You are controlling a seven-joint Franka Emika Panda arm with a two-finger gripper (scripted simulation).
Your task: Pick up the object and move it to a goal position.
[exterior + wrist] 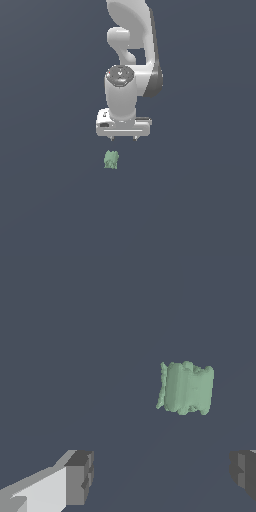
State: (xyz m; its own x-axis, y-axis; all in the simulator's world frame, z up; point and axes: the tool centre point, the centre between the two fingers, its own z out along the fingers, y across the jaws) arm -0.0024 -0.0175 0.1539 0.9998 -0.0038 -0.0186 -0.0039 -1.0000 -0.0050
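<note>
In the exterior view, the white arm (131, 60) is reaching straight down, its gripper (123, 138) hanging apart from the pale green object (111, 160), which is sitting on the dark floor (200, 200) just toward that view's left. Closing that sideways offset before descending looks like the key to a clean grasp.

In the wrist view, the fingers (80, 477) are standing spread wide and holding nothing, with the object (186, 388) lying ahead of the gap, not between them.
</note>
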